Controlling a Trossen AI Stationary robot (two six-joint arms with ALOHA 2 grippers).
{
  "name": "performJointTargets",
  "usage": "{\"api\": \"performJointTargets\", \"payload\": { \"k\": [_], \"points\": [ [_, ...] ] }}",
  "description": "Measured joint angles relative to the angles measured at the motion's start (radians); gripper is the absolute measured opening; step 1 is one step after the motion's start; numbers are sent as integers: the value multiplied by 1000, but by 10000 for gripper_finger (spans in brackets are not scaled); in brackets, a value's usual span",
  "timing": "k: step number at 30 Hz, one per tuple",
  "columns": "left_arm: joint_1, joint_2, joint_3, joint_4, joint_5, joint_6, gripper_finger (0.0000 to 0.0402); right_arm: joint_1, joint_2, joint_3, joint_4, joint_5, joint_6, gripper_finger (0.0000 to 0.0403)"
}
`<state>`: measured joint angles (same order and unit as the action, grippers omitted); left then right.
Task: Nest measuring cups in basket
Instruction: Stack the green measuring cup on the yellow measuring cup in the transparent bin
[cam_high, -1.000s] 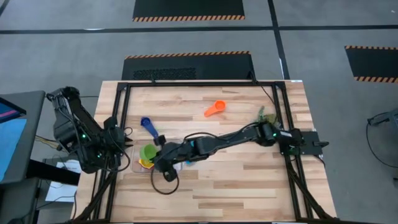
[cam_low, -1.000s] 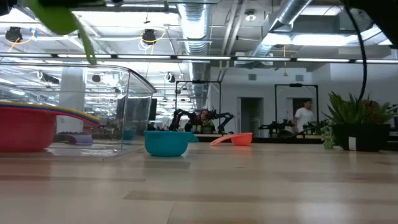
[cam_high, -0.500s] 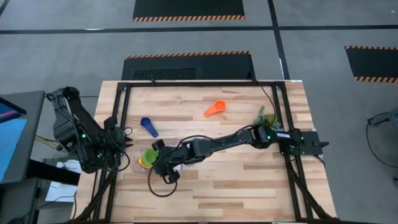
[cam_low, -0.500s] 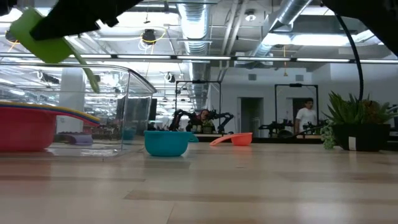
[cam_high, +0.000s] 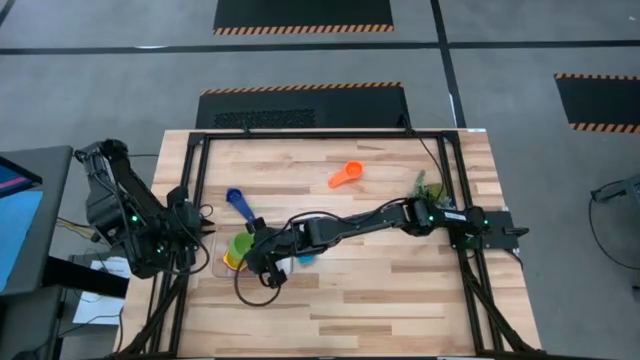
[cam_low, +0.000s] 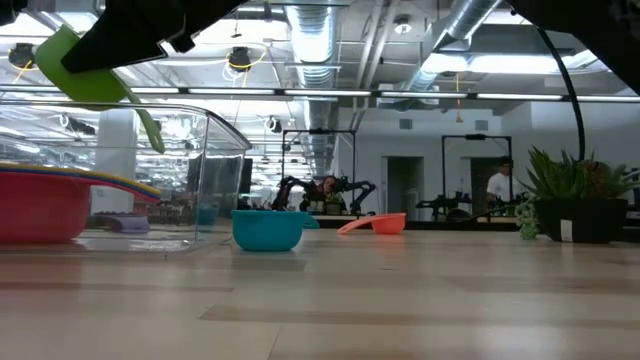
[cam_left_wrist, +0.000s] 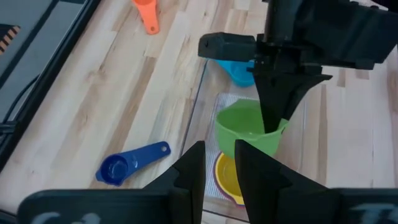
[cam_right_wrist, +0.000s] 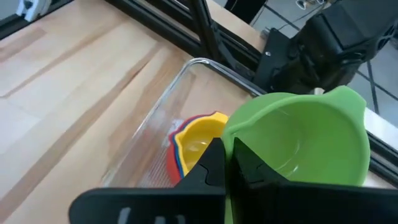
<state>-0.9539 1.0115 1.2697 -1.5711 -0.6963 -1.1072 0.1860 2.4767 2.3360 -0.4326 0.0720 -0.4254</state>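
Observation:
My right gripper (cam_right_wrist: 229, 149) reaches across the table from the right and is shut on a green measuring cup (cam_right_wrist: 298, 143), holding it in the air over the clear basket (cam_right_wrist: 186, 65). In the basket lies a nested stack with a yellow cup (cam_right_wrist: 198, 146) on top and a red one (cam_low: 40, 205) at the bottom. A teal cup (cam_low: 268, 230), a small blue cup (cam_high: 238, 200) and an orange cup (cam_high: 347, 175) rest on the table. My left gripper (cam_left_wrist: 217, 165) waits part open over the table's left side, with nothing between its fingers. My right gripper pinches the green cup at its rim (cam_right_wrist: 231, 138), on the side nearest the arm. The fingers hide whether they have the wall or the handle. They slant down from the table's right. The cup hangs clear of the basket, tilted, just above the yellow cup.
A small potted plant (cam_low: 575, 200) stands near the right edge. Black frame rails (cam_high: 195, 190) run along the table's left, right and far sides. Bare wood lies toward the near edge.
My right gripper has sunk toward the basket with the green cup and tipped a little further down. The cup now hangs lower over the nested stack, still clear of it.

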Motion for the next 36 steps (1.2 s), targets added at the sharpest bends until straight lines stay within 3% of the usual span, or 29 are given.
{"api": "performJointTargets", "payload": {
  "k": [8, 13, 18, 22, 26, 31, 36],
  "points": [
    [0, 19, -14, 87, 3, 7, 74, 1, 0, 0, 0, -26, 58, 7],
    [0, 83, -19, 149, 64, 41, 77, 0, 0, 0, -6, -32, 59, 7],
    [0, 144, -19, 156, 154, 256, 96, 3, 0, 0, -32, -50, 59, 7],
    [0, 195, -19, 153, 169, 443, 120, 9, 0, 0, -28, -50, 60, 7],
    [0, 248, -19, 144, 143, 586, 144, 22, 0, 0, -22, -50, 59, 7],
    [2, 313, -19, 124, 36, 732, 165, 41, 0, -2, 19, -52, 53, 7],
    [1, 369, -19, 61, 27, 772, 165, 50, 0, -2, 69, -77, 54, 7]
  ]
}}
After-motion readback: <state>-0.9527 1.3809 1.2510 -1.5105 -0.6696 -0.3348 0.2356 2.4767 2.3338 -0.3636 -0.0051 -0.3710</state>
